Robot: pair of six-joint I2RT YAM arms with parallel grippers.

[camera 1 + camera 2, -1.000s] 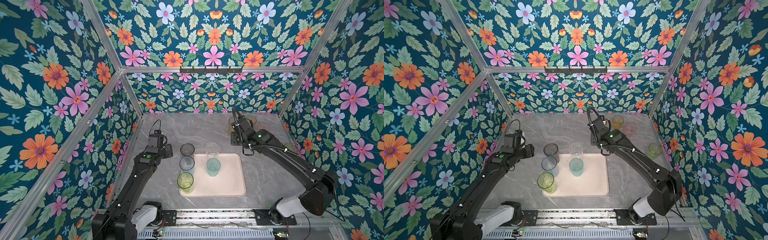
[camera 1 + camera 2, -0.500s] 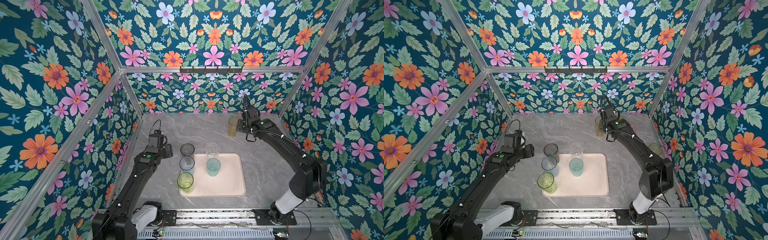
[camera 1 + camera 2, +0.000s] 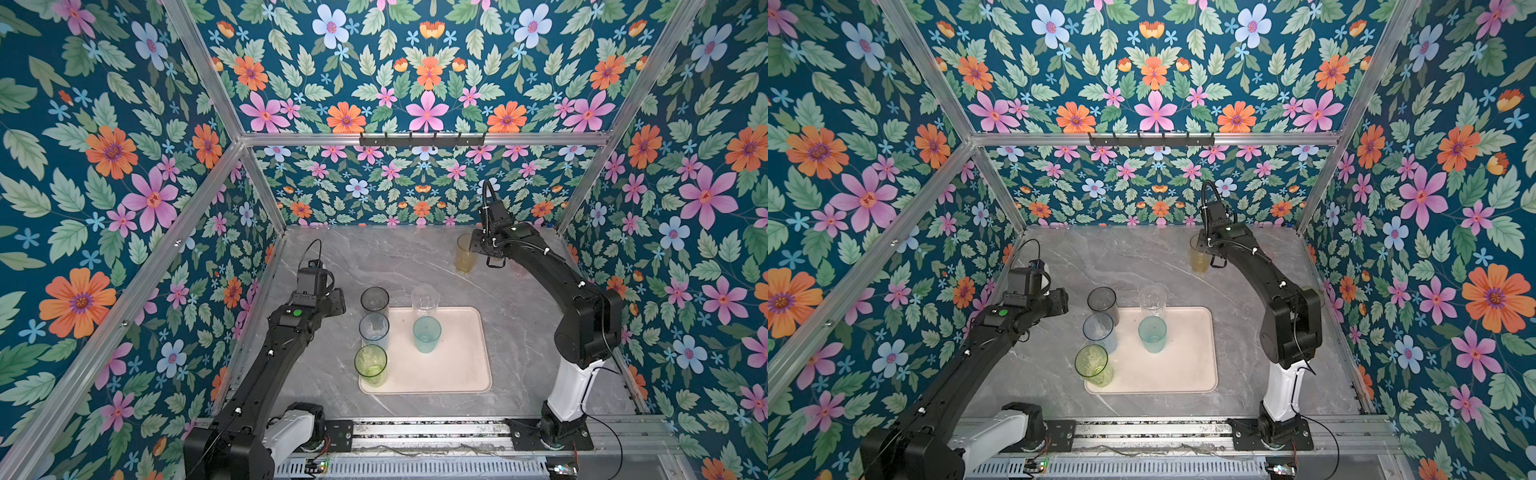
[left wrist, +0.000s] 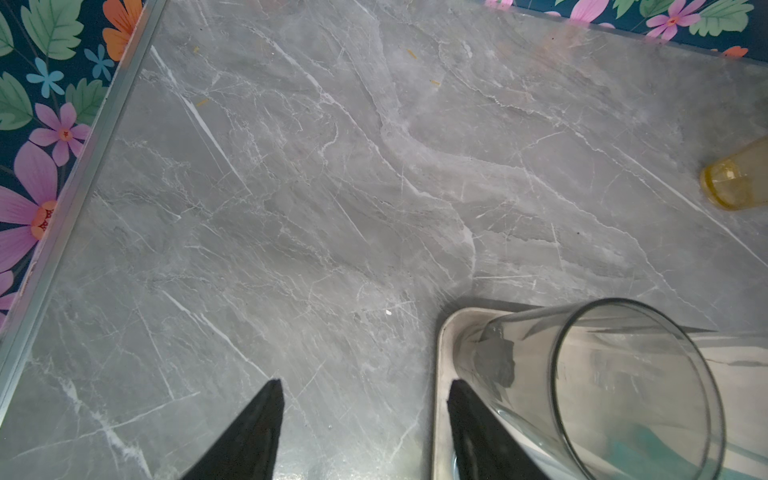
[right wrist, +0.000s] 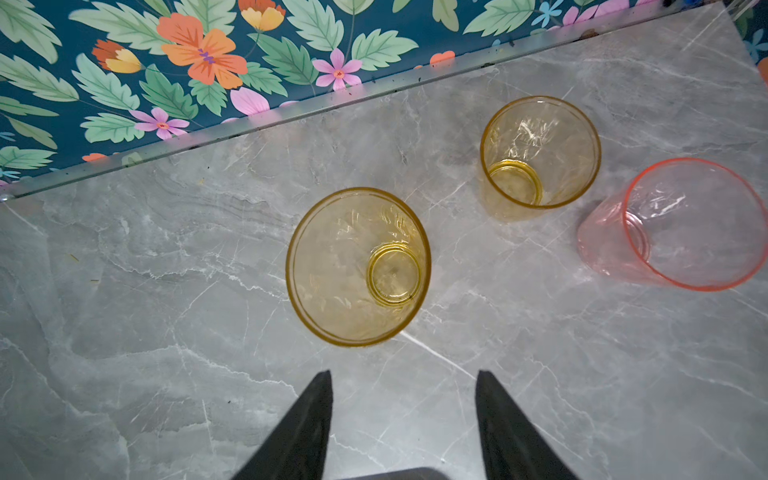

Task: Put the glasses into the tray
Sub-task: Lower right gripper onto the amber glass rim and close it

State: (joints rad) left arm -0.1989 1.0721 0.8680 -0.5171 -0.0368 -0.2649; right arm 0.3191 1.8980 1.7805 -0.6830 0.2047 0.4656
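The pale pink tray (image 3: pixel 457 365) lies mid-table. In it stand a smoky grey (image 3: pixel 375 300), a pale blue (image 3: pixel 374 330), a green (image 3: pixel 370 363), a clear (image 3: pixel 424 298) and a teal glass (image 3: pixel 427 332). My left gripper (image 4: pixel 365 382) hangs open and empty just outside the tray's back left corner (image 4: pixel 446 332), beside the grey glass (image 4: pixel 623 395). At the back right, my right gripper (image 5: pixel 403 374) is open and empty, just short of a tall amber glass (image 5: pixel 357 266). Past it stand a shorter amber glass (image 5: pixel 540 151) and a pink one (image 5: pixel 690 224).
The flowered back wall and its metal strip (image 5: pixel 291 112) run close behind the amber glasses. In both top views the right arm (image 3: pixel 552 270) covers most of the pink glass. Bare marble (image 4: pixel 291 208) stretches left of the tray up to the left wall.
My right arm has shifted a little at the back right, above the amber and pink glasses. The left arm and the glasses in the tray have not moved.
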